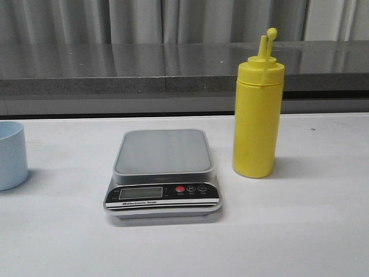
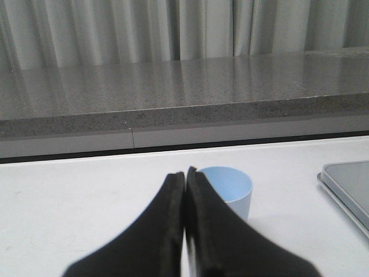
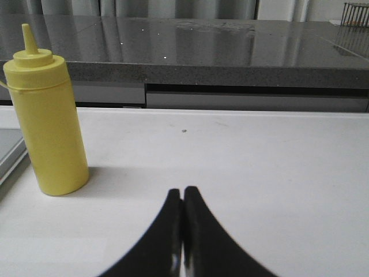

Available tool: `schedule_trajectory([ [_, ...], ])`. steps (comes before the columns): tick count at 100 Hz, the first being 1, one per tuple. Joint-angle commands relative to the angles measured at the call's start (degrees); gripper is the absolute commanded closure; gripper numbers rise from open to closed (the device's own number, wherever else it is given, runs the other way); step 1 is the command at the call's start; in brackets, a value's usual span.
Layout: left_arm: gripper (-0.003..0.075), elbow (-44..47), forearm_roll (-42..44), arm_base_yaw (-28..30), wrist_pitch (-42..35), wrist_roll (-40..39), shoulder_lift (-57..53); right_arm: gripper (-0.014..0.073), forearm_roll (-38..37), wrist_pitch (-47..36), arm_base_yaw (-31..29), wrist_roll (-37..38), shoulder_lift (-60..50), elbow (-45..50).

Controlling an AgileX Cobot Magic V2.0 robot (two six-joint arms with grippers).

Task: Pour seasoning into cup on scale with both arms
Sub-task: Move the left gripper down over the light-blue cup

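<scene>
**Both grippers closed and empty, bottle and cup standing apart from the scale**

In the left wrist view, the left gripper [image 2: 185,222] sits lowest and nearest, its two black fingers [image 2: 155,236] pressed together along their whole visible length, with nothing between them. Well beyond the fingertips stands the cup [image 2: 229,190], light blue, upright on the white table [image 2: 69,208], its open mouth showing and its lower part partly hidden behind the gripper. It is well clear of the gripper. Off to the side of the gripper, a corner of the scale [image 2: 349,187] comes into view, its grey platform bare.

In the right wrist view, the right gripper [image 3: 183,231] is likewise closed, fingers [image 3: 207,248] meeting in a thin seam and holding nothing. The seasoning [image 3: 46,115], a tall yellow squeeze bottle, stands upright on the table ahead of this gripper and well off to one side, clearly apart from it. Its narrow nozzle points straight up. A sliver of the scale shows at the picture's edge just beside the bottle.

The front view shows neither gripper. There the scale [image 1: 163,173] lies in the middle of the table, platform bare, with display and red button [image 1: 180,188] on its black front panel. The cup [image 1: 11,154] stands far off on one side, cut by the frame edge; the seasoning [image 1: 258,115] stands on the other side, close to the scale but not touching, its cap hanging off beside the nozzle. Behind the table runs a grey stone ledge [image 1: 115,69] and pale curtains [image 1: 144,20].
</scene>
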Motion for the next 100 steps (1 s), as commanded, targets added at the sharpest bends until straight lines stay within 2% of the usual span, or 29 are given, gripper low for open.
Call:
schedule_trajectory([
  [1, 0.074, 2.4, 0.0, 0.1, -5.0, -0.5, -1.6, 0.0662, -0.7, -4.5, -0.4, -0.6, -1.1, -1.2],
  [35, 0.074, 2.1, 0.0, 0.1, -5.2, -0.5, -1.6, 0.0662, -0.7, -4.5, -0.4, -0.6, -1.1, -1.2],
  [48, 0.074, -0.3, -1.4, 0.1, -4.6, -0.5, -1.3, 0.0662, -0.7, -4.5, -0.4, -0.6, -1.1, -1.2],
  [56, 0.074, -3.3, -2.3, 0.1, -1.5, -0.5, 0.3, 0.0662, -0.7, -4.5, -0.4, -0.6, -1.1, -1.2],
  [75, 0.074, -11.7, -2.3, 0.1, 5.8, -0.5, 10.1, 0.0662, -0.7, -4.5, -0.4, -0.6, -1.1, -1.2],
  [100, 0.074, -23.8, -2.3, 0.1, 7.1, -0.5, 28.7, 0.0662, -0.7, -4.5, -0.4, -0.6, -1.1, -1.2],
])
